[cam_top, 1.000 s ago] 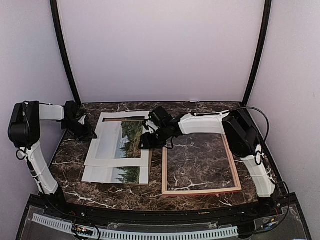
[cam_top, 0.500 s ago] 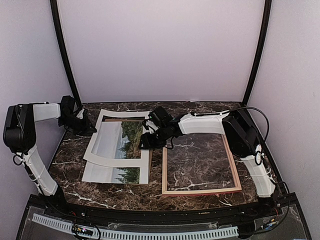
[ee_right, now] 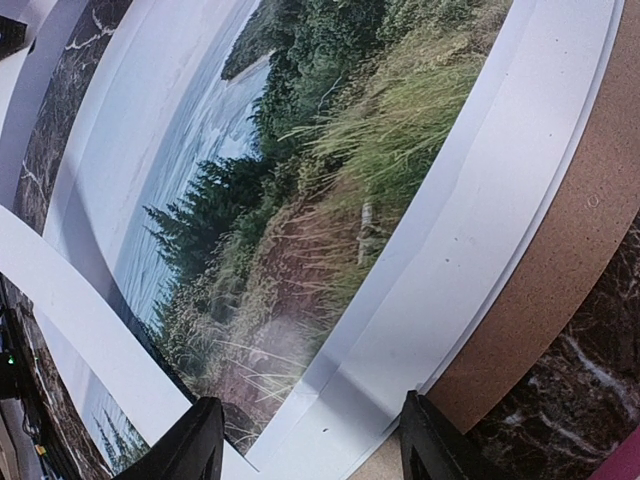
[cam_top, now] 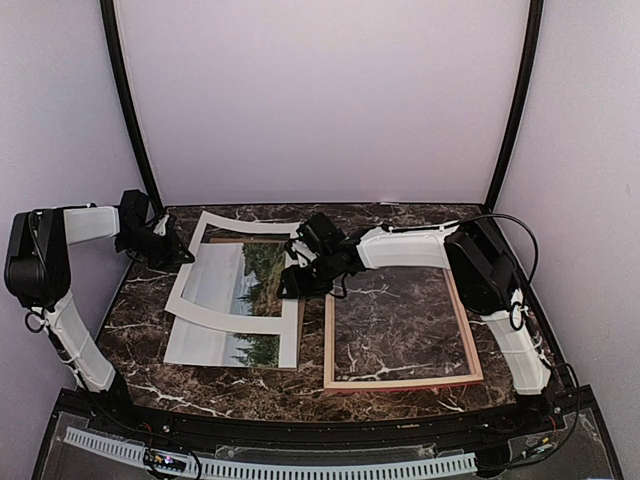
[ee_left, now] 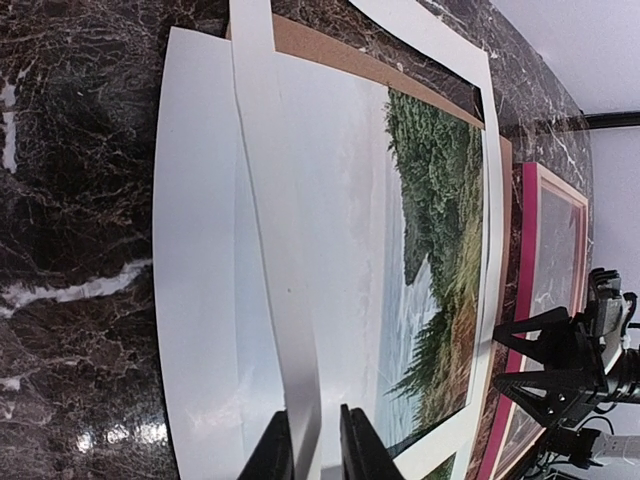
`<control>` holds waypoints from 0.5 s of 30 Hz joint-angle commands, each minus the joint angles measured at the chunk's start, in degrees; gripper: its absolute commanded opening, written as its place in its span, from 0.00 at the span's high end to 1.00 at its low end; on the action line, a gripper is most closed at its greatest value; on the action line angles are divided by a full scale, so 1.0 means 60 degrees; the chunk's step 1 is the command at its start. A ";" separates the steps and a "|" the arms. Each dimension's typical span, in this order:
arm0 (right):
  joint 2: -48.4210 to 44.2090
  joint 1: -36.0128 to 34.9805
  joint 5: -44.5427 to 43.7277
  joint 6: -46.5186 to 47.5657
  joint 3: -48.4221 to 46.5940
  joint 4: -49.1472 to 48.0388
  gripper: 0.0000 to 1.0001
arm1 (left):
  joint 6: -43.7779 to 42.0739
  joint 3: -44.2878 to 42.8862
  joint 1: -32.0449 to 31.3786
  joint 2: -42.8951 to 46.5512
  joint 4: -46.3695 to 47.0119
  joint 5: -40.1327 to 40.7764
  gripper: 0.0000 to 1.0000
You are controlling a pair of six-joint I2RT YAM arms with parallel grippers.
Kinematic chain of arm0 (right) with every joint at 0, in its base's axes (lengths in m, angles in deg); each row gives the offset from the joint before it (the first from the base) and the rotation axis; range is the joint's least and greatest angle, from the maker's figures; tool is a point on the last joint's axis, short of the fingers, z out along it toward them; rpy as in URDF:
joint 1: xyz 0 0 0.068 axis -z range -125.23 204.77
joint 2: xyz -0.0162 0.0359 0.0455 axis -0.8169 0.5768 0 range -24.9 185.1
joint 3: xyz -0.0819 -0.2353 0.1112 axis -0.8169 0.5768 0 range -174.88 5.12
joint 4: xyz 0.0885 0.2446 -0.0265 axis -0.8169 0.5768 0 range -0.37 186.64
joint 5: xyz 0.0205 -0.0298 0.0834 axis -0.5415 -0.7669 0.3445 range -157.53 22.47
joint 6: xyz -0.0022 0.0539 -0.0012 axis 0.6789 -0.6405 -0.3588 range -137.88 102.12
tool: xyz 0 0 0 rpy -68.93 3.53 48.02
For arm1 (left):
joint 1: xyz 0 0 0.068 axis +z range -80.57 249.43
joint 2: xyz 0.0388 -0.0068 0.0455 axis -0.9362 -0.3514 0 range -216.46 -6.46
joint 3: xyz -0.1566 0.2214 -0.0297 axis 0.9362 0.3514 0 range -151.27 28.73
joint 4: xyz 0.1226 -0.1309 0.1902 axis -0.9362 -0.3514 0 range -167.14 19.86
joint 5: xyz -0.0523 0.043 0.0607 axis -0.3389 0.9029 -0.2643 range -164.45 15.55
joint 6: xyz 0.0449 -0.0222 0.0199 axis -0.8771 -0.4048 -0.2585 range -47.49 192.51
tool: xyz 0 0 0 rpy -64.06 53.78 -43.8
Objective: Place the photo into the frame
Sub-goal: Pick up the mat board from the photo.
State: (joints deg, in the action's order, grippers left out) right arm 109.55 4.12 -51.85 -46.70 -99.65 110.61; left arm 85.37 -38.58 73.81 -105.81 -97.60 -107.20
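Top view: the photo (cam_top: 252,285) lies left of centre on the table (cam_top: 140,320), on a brown backing (cam_top: 300,325). A white mat (cam_top: 228,322) lies askew over it. The left gripper (cam_top: 168,250), at the mat's left edge, is pinched narrow on it. The right gripper (cam_top: 292,282) hangs over the photo's right edge. The frame (cam_top: 400,382) lies flat at right, just beside the backing.

Left wrist view: the left gripper (ee_left: 312,448) at the bottom edge is nearly closed, a mat (ee_left: 270,200) strip clamped between its fingers (ee_left: 272,455). The photo (ee_left: 435,250) is at centre right, with the frame (ee_left: 527,260) past it at far right.

Right wrist view: the right gripper (ee_right: 312,445) stands wide and holds nothing, over the photo's (ee_right: 300,200) white border. The backing (ee_right: 565,265) shows at right.
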 commanded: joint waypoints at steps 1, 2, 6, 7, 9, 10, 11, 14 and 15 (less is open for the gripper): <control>0.0295 -0.0127 -0.0022 0.0027 -0.0026 0.0129 0.38 | -0.0011 0.0136 0.0018 0.0709 0.0030 -0.0258 0.85; 0.0283 -0.0127 -0.0021 0.0031 -0.0028 0.0125 0.38 | -0.0018 0.0146 0.0028 0.0731 0.0016 -0.0252 0.86; 0.0132 -0.0116 0.0098 0.0103 -0.0021 0.0128 0.36 | 0.0012 0.0144 0.0013 0.0928 -0.0013 -0.0291 0.93; 0.0019 -0.0102 0.0093 0.0125 0.0004 0.0135 0.35 | 0.0026 0.0137 0.0008 0.1086 0.0006 -0.0309 0.96; -0.0306 -0.0052 0.0005 0.0138 0.0114 0.0143 0.33 | 0.0068 0.0099 0.0012 0.1422 0.0021 -0.0468 1.00; -0.0524 -0.0010 -0.0025 0.0144 0.0195 0.0091 0.32 | 0.0116 0.0085 0.0007 0.1564 0.0043 -0.0604 1.00; -0.0801 0.0054 -0.0023 0.0115 0.0325 0.0018 0.31 | 0.0143 0.0070 0.0003 0.1889 0.0097 -0.0678 1.00; -0.1663 0.0284 0.0018 0.0038 0.0864 -0.0284 0.28 | 0.0436 0.0058 -0.0005 0.2591 0.0308 -0.1138 1.00; -0.1926 0.0358 0.0033 0.0018 0.1017 -0.0334 0.28 | 0.0640 0.0049 -0.0022 0.2915 0.0452 -0.1267 1.00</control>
State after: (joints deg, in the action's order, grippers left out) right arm 106.23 4.60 -51.69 -46.32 -96.53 110.58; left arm 86.61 -38.55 73.81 -96.19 -97.45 -110.11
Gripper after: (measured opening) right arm 0.712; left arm 0.016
